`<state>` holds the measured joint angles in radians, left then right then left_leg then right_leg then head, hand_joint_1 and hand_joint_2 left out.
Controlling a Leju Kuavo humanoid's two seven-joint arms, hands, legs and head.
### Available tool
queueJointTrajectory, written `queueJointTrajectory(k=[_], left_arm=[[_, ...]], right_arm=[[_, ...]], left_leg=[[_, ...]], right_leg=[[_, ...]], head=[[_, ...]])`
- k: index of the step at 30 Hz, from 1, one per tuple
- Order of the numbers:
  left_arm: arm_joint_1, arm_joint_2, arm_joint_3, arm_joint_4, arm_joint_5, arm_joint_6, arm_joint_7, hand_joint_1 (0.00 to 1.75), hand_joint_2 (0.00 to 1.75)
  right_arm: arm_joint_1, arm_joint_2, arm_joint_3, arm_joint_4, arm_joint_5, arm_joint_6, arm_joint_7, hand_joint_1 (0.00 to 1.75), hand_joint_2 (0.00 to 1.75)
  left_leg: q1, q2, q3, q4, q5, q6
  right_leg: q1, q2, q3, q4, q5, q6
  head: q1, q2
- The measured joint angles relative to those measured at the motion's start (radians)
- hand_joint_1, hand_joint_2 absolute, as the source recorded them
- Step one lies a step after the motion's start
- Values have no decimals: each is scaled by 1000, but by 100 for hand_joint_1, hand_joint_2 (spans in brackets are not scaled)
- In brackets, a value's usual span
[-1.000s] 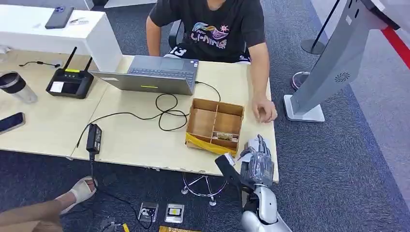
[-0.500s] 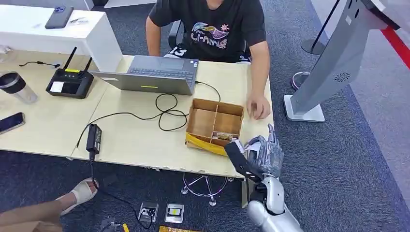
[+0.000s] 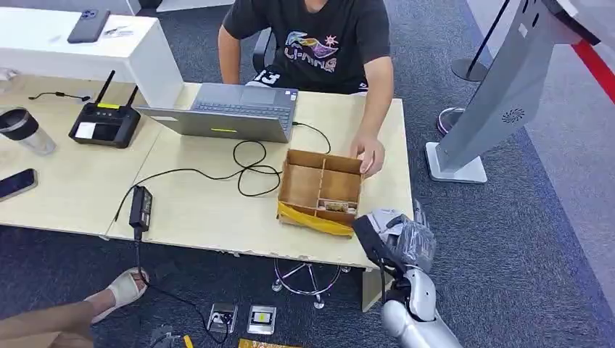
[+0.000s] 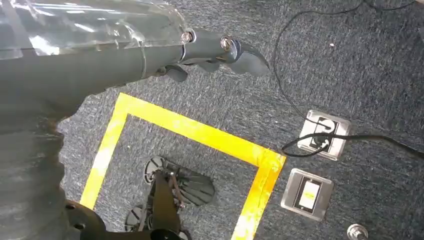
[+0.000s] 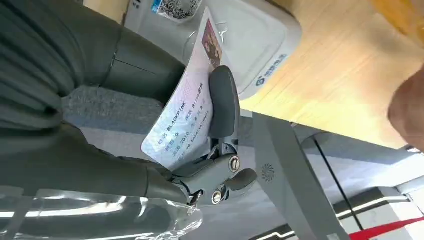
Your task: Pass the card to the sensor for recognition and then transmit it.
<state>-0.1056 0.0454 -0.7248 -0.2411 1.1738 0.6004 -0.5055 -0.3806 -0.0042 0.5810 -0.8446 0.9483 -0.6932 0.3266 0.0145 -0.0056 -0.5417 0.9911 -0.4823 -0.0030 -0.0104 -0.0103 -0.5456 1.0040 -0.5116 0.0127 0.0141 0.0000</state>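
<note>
My right hand (image 3: pixel 397 243) hovers at the table's front right corner, just right of the cardboard box (image 3: pixel 323 190). In the right wrist view this hand (image 5: pixel 145 70) pinches a pale printed card (image 5: pixel 185 120) between its thumb (image 5: pixel 222 100) and the fingers behind it. Beyond the card, a white sensor unit (image 5: pixel 250 35) with a QR label lies on the wooden table top. My left hand (image 4: pixel 220 50) hangs above the carpet floor, fingers stretched out with nothing in them.
A seated person's hand (image 3: pixel 370 154) rests on the box's far right rim. A laptop (image 3: pixel 232 112), cables and a power brick (image 3: pixel 141 206) lie on the table (image 3: pixel 217 210). A grey kiosk stand (image 3: pixel 500 94) rises to the right.
My right hand has shifted to the right along the table's front edge with the card. The person's hand slid left from the bare table onto the box rim.
</note>
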Motion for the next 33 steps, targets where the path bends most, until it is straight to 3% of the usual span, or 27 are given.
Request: queueJointTrajectory(k=[24,33], left_arm=[[0,0,0,0,8,12,1,0,175],[0,0,0,0,10,18,1,0,175]], right_arm=[[-13,0,-5,75,21,-2,-10,175,175],[-14,11,-16,34,95,-7,-68,175,175]], left_leg=[[0,0,1,0,0,0],[0,0,1,0,0,0]], right_leg=[[0,0,1,0,1,0],[0,0,1,0,1,0]], head=[[0,0],[0,0]])
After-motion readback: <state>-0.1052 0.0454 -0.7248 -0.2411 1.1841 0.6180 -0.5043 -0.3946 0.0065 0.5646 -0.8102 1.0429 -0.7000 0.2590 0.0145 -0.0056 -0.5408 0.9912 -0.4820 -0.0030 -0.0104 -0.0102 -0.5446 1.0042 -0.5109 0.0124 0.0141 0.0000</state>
